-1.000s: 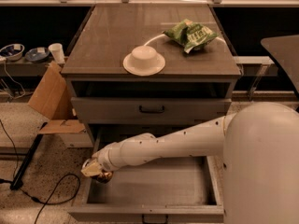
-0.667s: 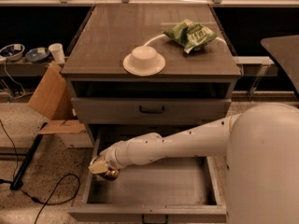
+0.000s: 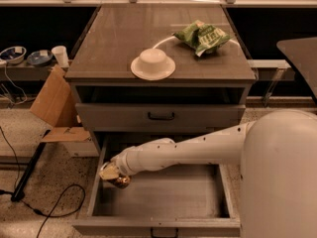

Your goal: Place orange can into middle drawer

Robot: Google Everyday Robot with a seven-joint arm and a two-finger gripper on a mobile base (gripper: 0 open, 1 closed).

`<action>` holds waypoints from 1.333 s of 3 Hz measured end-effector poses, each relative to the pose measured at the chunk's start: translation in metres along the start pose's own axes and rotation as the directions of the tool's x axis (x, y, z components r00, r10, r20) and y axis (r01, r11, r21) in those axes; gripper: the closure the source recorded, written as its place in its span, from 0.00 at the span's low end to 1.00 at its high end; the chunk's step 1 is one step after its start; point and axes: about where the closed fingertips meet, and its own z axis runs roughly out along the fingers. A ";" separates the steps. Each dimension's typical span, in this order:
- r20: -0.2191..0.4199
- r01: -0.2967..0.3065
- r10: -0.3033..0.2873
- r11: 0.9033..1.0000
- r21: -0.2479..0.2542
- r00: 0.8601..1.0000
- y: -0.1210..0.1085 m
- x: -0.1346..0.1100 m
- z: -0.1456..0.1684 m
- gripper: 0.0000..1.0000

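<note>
Orange can (image 3: 119, 181) held in gripper (image 3: 111, 173), fingers closed round it, at left end of open middle drawer (image 3: 173, 198), just inside left wall. I can't tell if it touches the floor.

Change over last second: I see arm has carried can rightward, from over left wall to inside drawer.

My read: carry nearly done; lowering and release remain.

Writing: none readable. Can shows only speckle; lettering on green chip bag (image 3: 202, 35) on surface (image 3: 114, 58) illegible.
</note>
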 end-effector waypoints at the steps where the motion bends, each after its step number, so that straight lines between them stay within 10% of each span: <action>1: -0.009 -0.017 0.017 1.000 0.000 1.000 -0.006 -0.002 0.002 0.82; 4: -0.021 -0.035 0.035 0.999 -0.002 0.999 -0.006 0.005 0.001 0.12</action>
